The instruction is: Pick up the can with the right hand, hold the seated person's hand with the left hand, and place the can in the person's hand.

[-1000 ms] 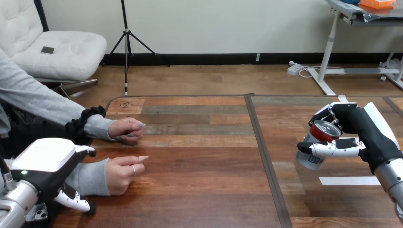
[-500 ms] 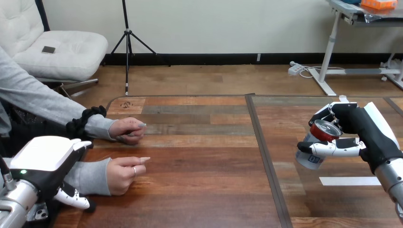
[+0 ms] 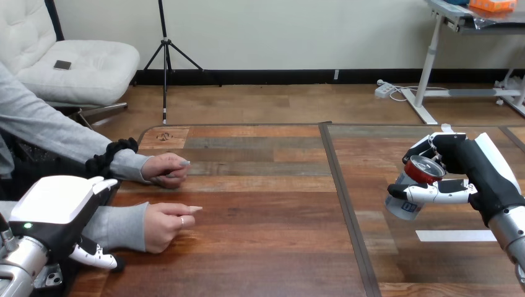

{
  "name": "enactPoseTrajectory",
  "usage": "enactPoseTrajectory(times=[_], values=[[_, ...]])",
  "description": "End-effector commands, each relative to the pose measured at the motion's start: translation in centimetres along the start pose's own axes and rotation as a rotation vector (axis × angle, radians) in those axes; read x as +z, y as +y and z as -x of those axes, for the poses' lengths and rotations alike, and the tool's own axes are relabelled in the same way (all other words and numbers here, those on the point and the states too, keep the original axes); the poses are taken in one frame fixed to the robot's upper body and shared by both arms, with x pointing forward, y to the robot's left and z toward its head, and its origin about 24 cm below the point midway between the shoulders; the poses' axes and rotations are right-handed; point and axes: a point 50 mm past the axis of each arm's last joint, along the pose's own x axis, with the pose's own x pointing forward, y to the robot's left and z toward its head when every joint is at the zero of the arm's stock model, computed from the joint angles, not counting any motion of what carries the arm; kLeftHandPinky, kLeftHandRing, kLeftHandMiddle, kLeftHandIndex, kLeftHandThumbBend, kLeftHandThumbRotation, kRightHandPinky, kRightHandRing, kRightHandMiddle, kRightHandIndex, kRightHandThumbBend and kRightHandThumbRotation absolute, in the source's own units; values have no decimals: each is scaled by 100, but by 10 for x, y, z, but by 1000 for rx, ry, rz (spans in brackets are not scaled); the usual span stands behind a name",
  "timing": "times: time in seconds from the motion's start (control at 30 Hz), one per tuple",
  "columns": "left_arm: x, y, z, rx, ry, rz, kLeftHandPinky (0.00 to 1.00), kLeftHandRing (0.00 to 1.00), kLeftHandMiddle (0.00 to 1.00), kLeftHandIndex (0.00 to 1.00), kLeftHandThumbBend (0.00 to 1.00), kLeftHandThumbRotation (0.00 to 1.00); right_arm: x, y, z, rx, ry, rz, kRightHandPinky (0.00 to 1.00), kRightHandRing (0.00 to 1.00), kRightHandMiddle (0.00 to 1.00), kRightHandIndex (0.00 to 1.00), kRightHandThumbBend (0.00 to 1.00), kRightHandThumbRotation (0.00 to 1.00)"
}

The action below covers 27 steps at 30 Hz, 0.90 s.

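Right hand wrapped the can, tilted, ready for handover. Left hand waited beside the person's nearer hand; I couldn't tell its grip.

So the right hand grips the can above the table, left hand beside the person's forearm.

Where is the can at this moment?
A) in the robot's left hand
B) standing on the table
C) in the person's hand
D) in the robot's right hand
D: the right hand has its fingers and thumb curled round the can, which is tilted at the table's right side.
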Motion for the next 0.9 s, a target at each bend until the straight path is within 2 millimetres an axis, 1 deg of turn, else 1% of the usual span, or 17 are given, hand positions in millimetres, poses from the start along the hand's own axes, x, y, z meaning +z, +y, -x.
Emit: enactPoseTrajectory(times=[0.0,0.27,0.47,0.87], values=[[-3,28,-10,108,3,-23,79,88,92,90,100,37,22,-15,-16,-64,-99,4,25,29,38,43,78,0],[-4,28,-11,115,5,-45,77,86,90,88,100,41,22,-15,-16,-59,-105,3,28,32,39,42,78,0],[-4,26,-12,87,7,-47,77,86,90,88,100,40,23,-15,-17,-63,-103,3,30,33,39,43,78,0],[-4,23,-16,69,-5,-26,77,85,89,87,100,37,24,-15,-18,-60,-102,9,28,32,39,43,77,0]])
